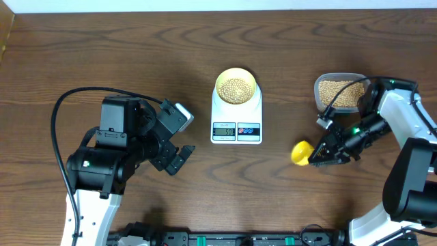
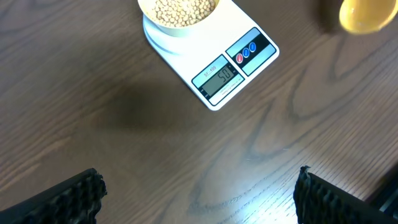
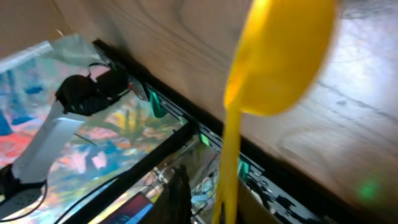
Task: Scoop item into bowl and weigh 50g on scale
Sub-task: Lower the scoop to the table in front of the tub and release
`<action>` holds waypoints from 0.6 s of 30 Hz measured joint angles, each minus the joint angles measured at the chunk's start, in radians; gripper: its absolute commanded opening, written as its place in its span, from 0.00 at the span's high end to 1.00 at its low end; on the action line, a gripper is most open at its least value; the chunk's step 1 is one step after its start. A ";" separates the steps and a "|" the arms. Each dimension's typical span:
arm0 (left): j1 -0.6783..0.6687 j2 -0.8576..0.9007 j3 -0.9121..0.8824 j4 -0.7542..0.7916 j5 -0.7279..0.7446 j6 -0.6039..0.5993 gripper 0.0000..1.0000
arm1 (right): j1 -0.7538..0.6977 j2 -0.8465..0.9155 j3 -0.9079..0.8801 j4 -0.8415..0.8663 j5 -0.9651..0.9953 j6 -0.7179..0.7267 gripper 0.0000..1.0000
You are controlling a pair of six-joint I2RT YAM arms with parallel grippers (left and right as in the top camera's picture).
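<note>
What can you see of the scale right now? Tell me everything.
The scale is a white, plastic-looking rounded rectangle lying flat on the wooden table, mid-table. Its front panel carries a small grey LCD, which seems to read 50, beside red and blue buttons. The cream bowl of beans sits on its platform. Nothing else touches it.
</note>
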 measured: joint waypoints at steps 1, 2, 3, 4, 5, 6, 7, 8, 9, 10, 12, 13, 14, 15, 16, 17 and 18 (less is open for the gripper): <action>0.000 0.000 0.000 0.000 0.000 0.000 0.01 | 0.000 0.000 -0.004 -0.001 -0.004 0.002 0.87; 0.000 0.000 0.000 0.000 0.000 0.000 0.01 | 0.000 0.000 -0.004 -0.002 -0.006 0.005 0.85; 0.000 0.000 0.000 0.000 0.000 0.000 0.01 | 0.000 0.000 -0.005 -0.001 -0.007 0.011 0.83; 0.000 0.000 0.000 0.000 0.000 0.000 0.01 | 0.000 0.000 -0.005 -0.001 -0.008 0.015 0.83; 0.000 0.000 0.000 0.000 0.000 0.000 0.01 | 0.000 0.000 -0.005 -0.001 -0.006 0.023 0.83; 0.000 0.000 0.000 0.000 0.000 0.000 0.01 | 0.000 0.000 -0.005 0.000 -0.001 0.033 0.82; 0.000 0.000 0.000 0.000 0.000 0.000 0.01 | 0.000 0.000 -0.005 0.000 0.007 0.043 0.80; 0.000 0.000 0.000 0.000 0.000 0.000 0.01 | 0.000 0.000 -0.005 0.000 0.023 0.061 0.78; 0.000 0.000 0.000 0.000 0.000 0.000 0.01 | 0.000 0.000 -0.005 0.000 0.040 0.079 0.75; 0.000 0.000 0.000 0.000 0.000 0.000 0.01 | 0.000 0.000 -0.005 0.000 0.058 0.098 0.69; 0.000 0.000 0.000 0.000 0.000 0.000 0.01 | -0.001 0.000 -0.005 0.002 0.093 0.128 0.69; 0.000 0.000 0.000 0.000 0.000 0.000 0.01 | -0.001 0.000 -0.005 0.005 0.110 0.145 0.68; 0.000 0.000 0.000 0.000 0.000 0.000 0.01 | -0.001 0.000 -0.005 0.010 0.125 0.158 0.67; 0.000 0.000 0.000 0.000 0.000 0.000 0.01 | -0.001 0.000 -0.005 0.014 0.136 0.167 0.62; 0.000 0.000 0.000 0.000 0.000 0.000 0.01 | -0.001 0.000 -0.005 0.023 0.156 0.183 0.60; 0.000 0.000 0.000 0.000 0.000 0.000 0.01 | -0.001 0.000 -0.005 0.025 0.166 0.194 0.57; 0.000 0.000 0.000 0.000 0.000 0.000 0.01 | -0.001 0.000 -0.005 0.033 0.186 0.211 0.54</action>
